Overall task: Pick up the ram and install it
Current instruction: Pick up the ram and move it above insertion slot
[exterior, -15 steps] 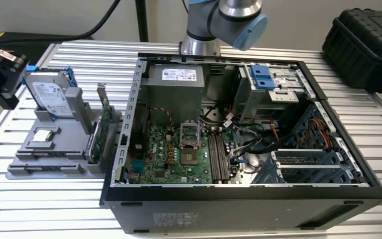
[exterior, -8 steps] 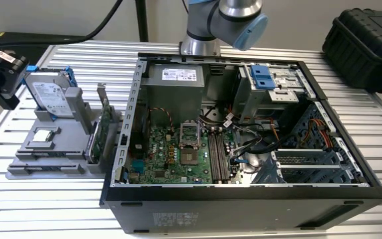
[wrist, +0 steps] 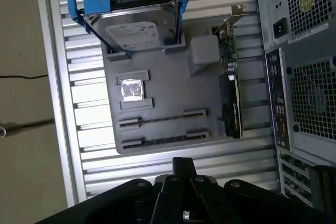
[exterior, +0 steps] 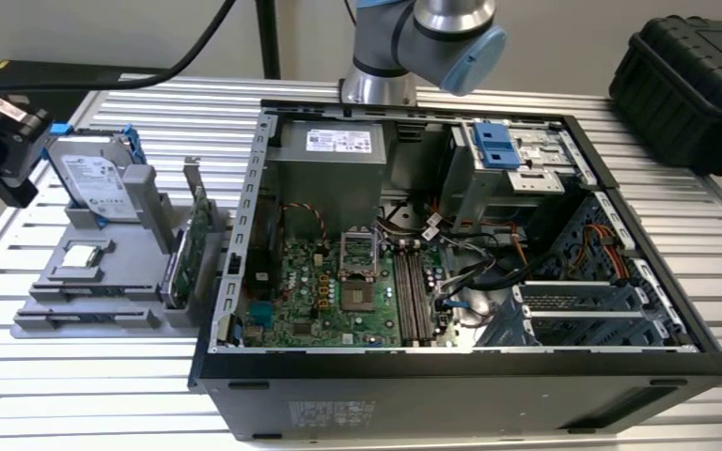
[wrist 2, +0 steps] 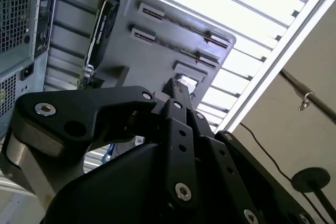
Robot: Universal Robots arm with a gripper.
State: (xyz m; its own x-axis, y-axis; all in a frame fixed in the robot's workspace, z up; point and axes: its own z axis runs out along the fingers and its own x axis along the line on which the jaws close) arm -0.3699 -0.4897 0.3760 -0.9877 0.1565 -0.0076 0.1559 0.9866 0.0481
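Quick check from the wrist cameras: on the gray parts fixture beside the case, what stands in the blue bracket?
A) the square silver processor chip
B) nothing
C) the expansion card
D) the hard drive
D: in the first wrist view the hard drive sits propped in the blue bracket at one end of the gray fixture.

The ribbed table [exterior: 110,395] was silvery, the holder [wrist: 168,93] grey, the drive's frame [wrist: 97,4] blue, the motherboard [exterior: 305,291] green, the case [exterior: 462,395] and gripper [wrist: 182,162] black.

The ram [exterior: 408,293] — a long, narrow stick — appears seated on edge in a slotted holder on the gray fixture beside the case [exterior: 462,376].
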